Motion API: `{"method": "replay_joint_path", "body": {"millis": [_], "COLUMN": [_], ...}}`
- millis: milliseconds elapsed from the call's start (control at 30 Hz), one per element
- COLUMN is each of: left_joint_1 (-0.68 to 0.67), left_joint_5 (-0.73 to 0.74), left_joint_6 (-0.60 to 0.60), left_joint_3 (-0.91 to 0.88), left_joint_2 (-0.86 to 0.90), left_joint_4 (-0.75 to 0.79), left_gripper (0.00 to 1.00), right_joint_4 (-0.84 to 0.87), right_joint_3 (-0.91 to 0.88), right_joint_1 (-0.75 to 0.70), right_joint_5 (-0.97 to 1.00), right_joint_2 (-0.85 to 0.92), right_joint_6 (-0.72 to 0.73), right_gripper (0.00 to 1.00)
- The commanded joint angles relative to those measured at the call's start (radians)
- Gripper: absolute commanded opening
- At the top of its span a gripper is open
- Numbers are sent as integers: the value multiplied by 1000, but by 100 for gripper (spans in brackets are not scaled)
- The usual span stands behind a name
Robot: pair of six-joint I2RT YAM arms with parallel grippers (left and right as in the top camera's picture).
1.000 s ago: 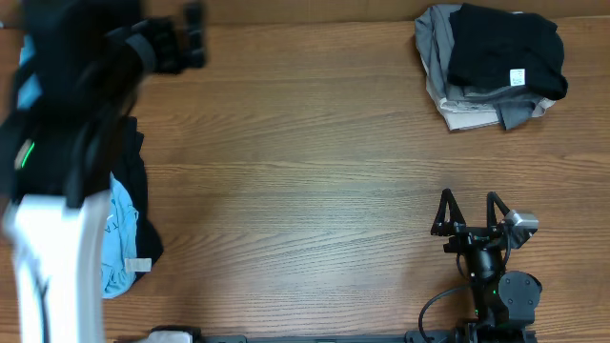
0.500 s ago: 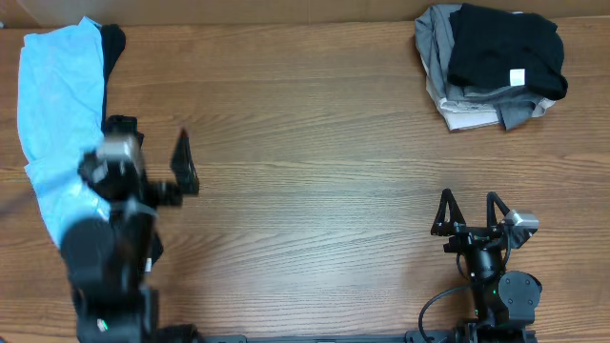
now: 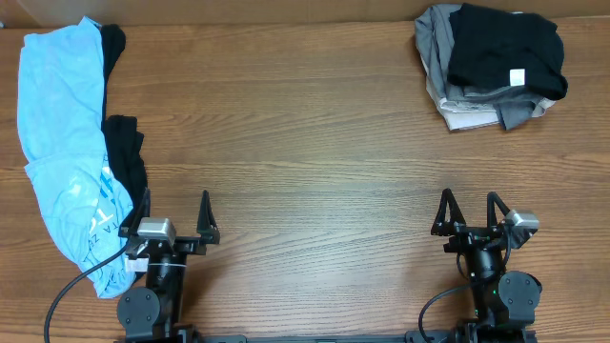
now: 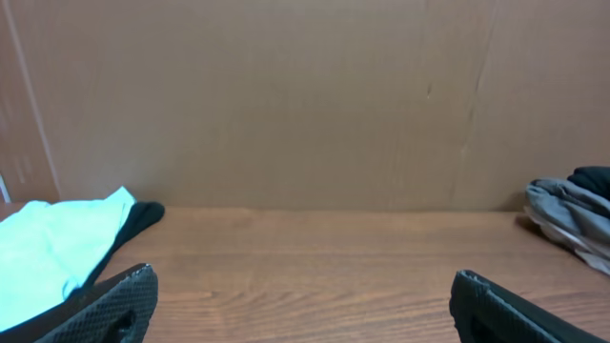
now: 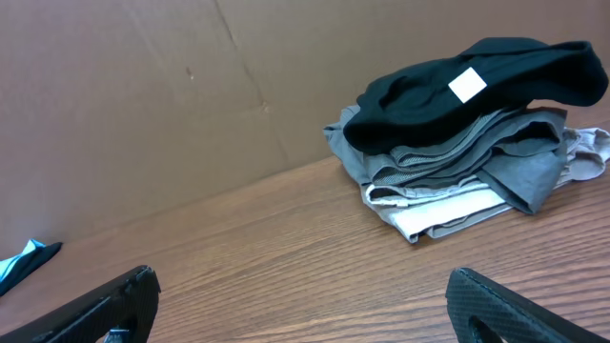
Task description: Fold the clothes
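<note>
Left pincer (image 3: 176, 205) and right pincer (image 3: 469, 202) are being held open, empty, low in frame; the crumpled light-blue cloth garment (image 3: 57, 143), left edge, should be taken by its corners.

Two clothes piles: folded stack (image 3: 496, 57), loose heap (image 3: 57, 143). Two tools (left tool (image 3: 175, 200), right tool (image 3: 469, 196)).

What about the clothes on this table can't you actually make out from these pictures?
- Overhead: the black garment on top covers the grey and beige clothes below; their number is unclear.
- Overhead: its white tag is too small to read.
- Overhead: the light blue garment hides part of a second black piece.
- Left wrist: the right edge cuts off the folded pile.
</note>
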Motion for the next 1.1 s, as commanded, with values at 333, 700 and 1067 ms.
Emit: {"method": "replay_joint_path", "body": {"millis": [333, 700, 1067], "left_joint_1": [4, 4, 4], "left_joint_5": [-7, -7, -7], "left_joint_6": [-18, -18, -18], "left_joint_3": [-12, -12, -12], "left_joint_2": [-63, -62, -62], "left_joint_4": [-223, -221, -221], "left_gripper": [100, 100, 100], "right_joint_4": [5, 5, 5], "right_joint_3": [-11, -11, -11], "right_joint_1": [5, 5, 5], "right_joint_5": [6, 6, 6], "right_joint_2": [-9, -9, -9], "right_joint_6": [3, 3, 3], "right_gripper": [100, 100, 100]}}
